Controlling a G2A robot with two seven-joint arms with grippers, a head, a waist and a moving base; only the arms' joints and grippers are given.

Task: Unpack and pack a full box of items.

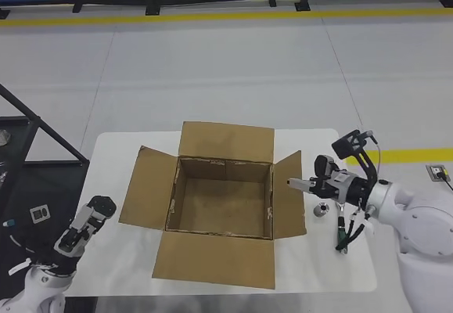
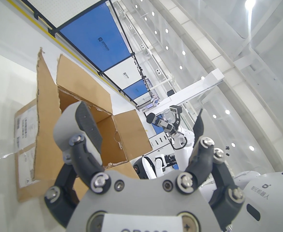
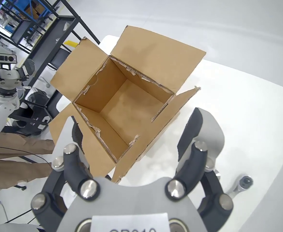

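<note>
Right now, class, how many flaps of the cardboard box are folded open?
4: the far flap, the near flap, the left flap and the right flap. None seems hidden.

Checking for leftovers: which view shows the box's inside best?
Right wrist view: it looks into the box, walls and bare floor plain. The top view shows the floor too, from farther; the left wrist view shows mostly flaps.

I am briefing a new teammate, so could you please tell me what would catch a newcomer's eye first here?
The open cardboard box stands in the middle of the white table, all four flaps spread and nothing inside. A small silver metal part lies on the table beside the box's right flap, near the open right pincer. The left pincer, also open, is off the box's left side.
</note>
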